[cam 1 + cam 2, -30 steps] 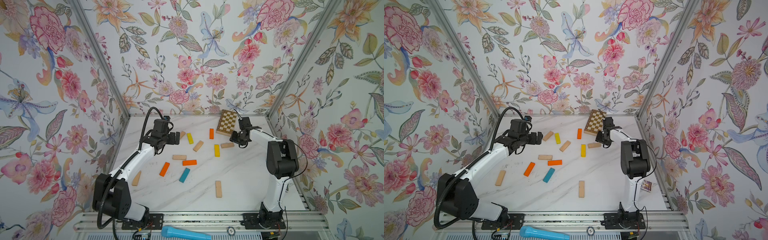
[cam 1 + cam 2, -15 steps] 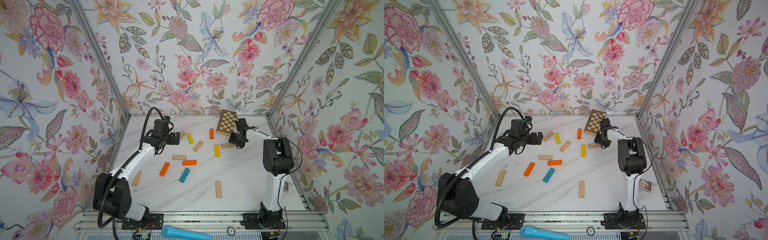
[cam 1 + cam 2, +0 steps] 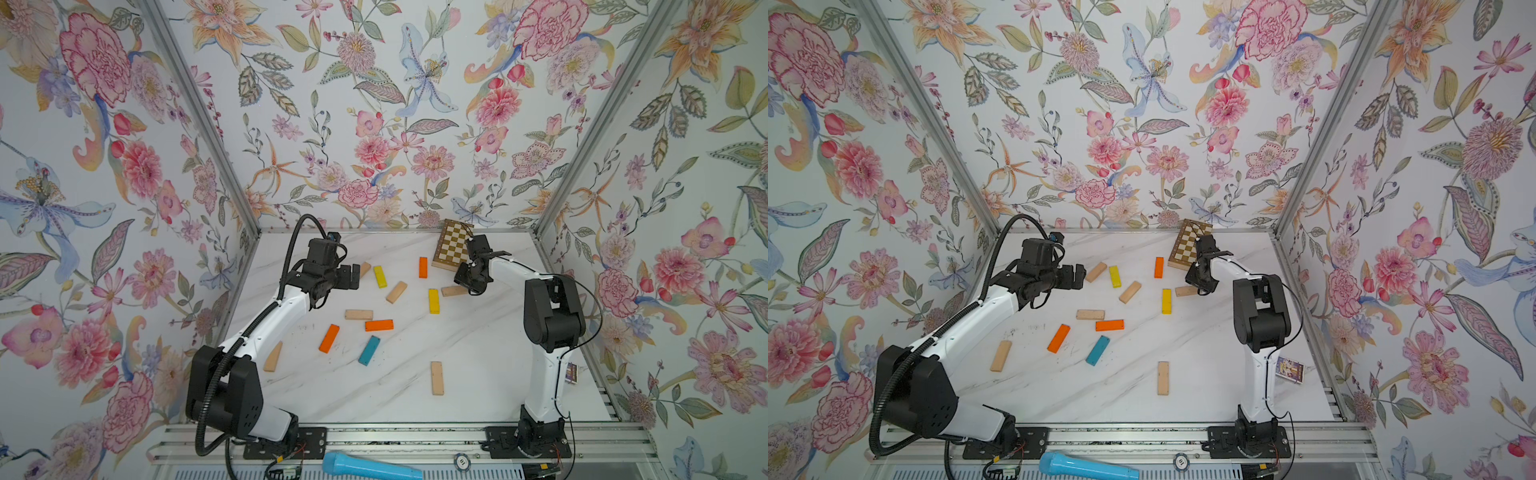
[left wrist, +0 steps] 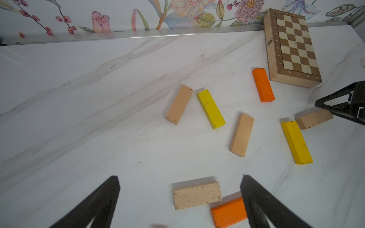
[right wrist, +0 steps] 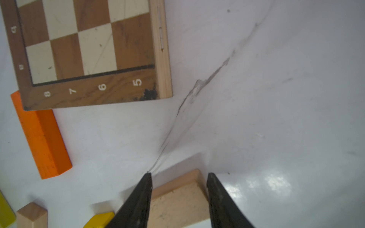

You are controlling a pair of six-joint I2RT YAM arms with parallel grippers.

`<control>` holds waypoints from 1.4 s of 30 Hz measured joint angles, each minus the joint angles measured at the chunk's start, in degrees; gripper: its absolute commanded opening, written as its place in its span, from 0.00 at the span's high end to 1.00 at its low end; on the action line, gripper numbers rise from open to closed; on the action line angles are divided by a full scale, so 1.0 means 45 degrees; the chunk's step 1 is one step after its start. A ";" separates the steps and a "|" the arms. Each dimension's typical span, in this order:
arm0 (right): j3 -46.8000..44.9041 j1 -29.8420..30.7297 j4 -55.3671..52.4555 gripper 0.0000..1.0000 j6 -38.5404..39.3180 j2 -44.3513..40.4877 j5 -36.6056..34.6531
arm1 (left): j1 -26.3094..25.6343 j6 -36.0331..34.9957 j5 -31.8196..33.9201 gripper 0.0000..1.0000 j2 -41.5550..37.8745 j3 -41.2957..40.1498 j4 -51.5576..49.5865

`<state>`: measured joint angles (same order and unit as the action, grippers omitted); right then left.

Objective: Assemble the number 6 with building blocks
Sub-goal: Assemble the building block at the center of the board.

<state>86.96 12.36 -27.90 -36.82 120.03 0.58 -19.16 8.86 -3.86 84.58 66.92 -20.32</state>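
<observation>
Your left gripper hangs with jaws wide apart above a plain beige wooden bar, holding nothing. The oblong wooden building blocks lie scattered mid-frame, and no 6 is begun. At upper right, your right gripper straddles a second beige bar near the brown-and-cream chequered board. It is not pinching it. Next, probably: slide it left along the table, up against the yellow bar. Since a second ago, only that arm has edged leftward.

Bright, even light (soft shadows)
</observation>
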 measured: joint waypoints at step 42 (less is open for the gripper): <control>-0.0568 0.0335 0.0044 0.56 -0.0374 -0.0189 0.0199 | -0.0097 0.0000 -0.0005 0.01 0.0000 0.0000 0.0000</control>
<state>84.40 13.87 -27.70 -38.50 119.17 1.48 -19.59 8.86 -3.88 84.58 66.92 -20.32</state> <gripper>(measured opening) 0.442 0.989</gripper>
